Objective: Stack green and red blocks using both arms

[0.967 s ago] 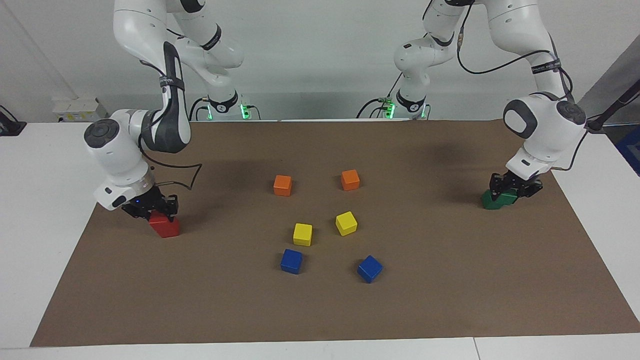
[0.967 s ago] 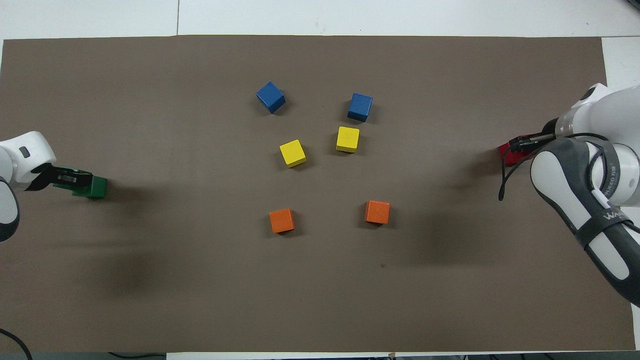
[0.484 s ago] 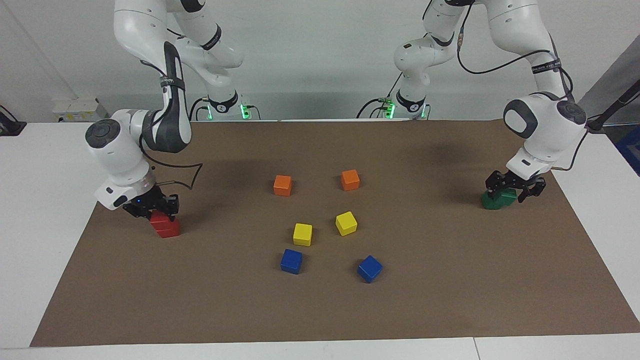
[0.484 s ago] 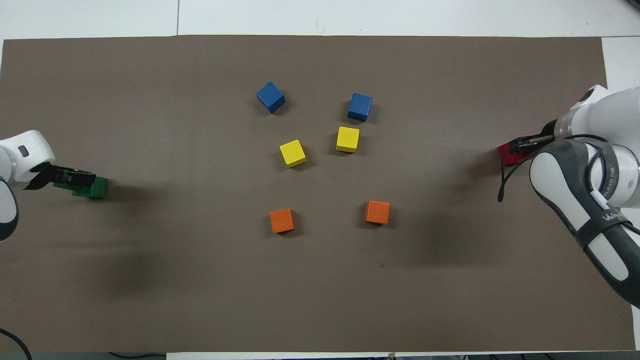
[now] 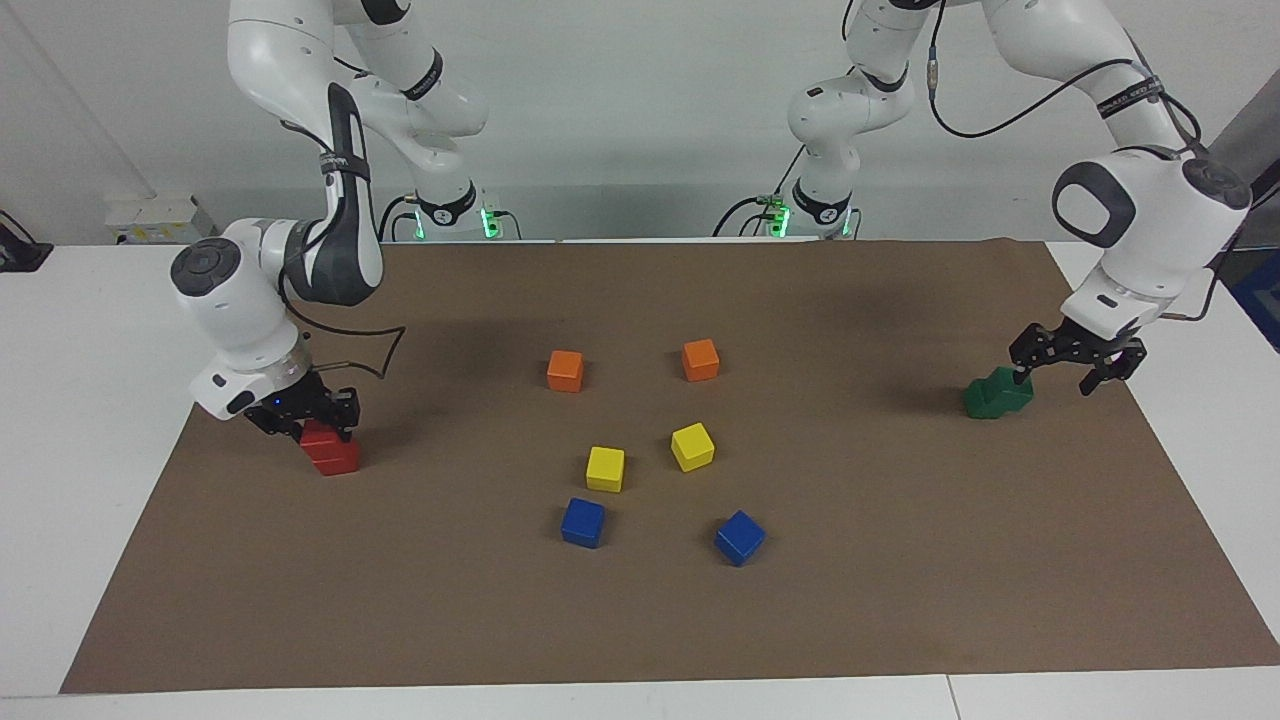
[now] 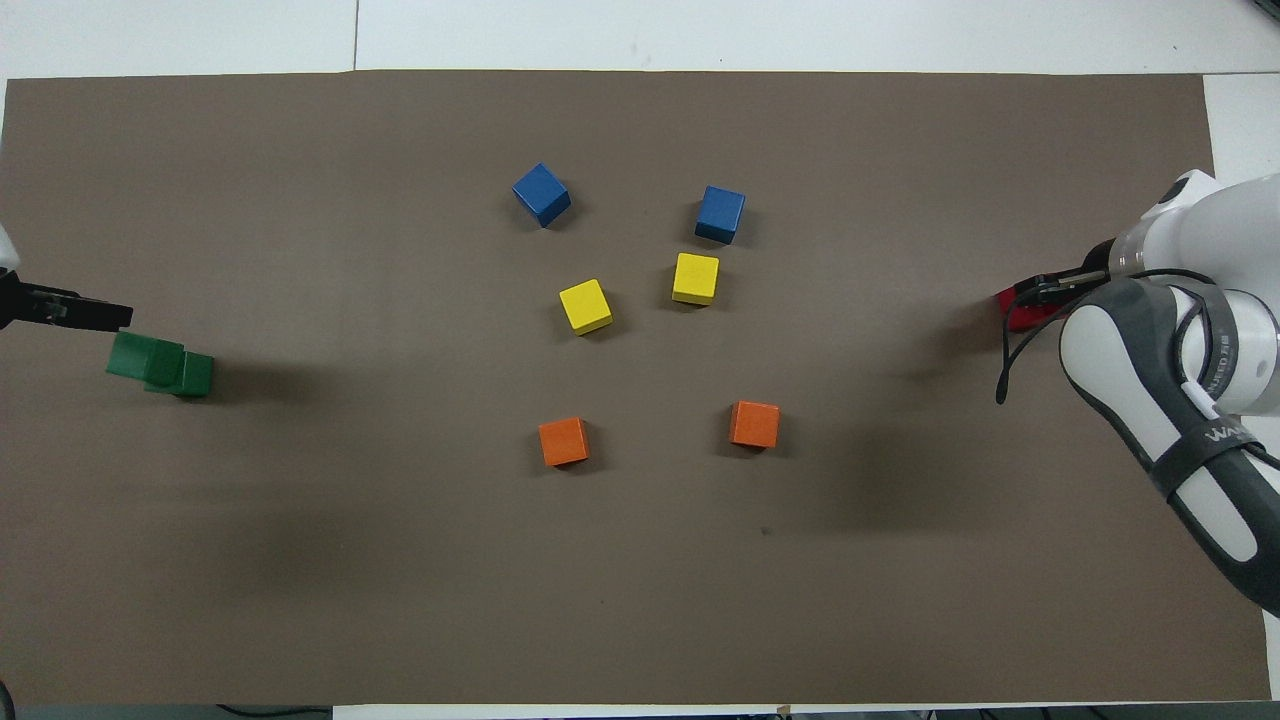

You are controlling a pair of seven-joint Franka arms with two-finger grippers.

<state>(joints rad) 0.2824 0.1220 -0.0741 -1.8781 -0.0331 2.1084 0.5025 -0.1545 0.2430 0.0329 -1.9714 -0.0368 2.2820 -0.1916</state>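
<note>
Two dark green blocks (image 5: 995, 395) stand stacked at the left arm's end of the mat, the upper one set askew; the stack also shows in the overhead view (image 6: 160, 366). My left gripper (image 5: 1055, 375) is open, empty and raised just beside the stack, clear of it; the overhead view shows it too (image 6: 100, 312). Two red blocks (image 5: 332, 452) stand stacked at the right arm's end, mostly hidden in the overhead view (image 6: 1015, 308). My right gripper (image 5: 308, 420) is down on the stack, its fingers opening around the upper red block.
In the middle of the brown mat (image 5: 900, 560) lie two orange cubes (image 5: 565, 370) (image 5: 700, 359), two yellow cubes (image 5: 605, 468) (image 5: 692, 446) and two blue cubes (image 5: 583, 522) (image 5: 739, 537). White table borders the mat at both ends.
My left gripper opened, let go of the upper green block and rose away toward the table's end. The green stack stays put. My right gripper barely moved.
</note>
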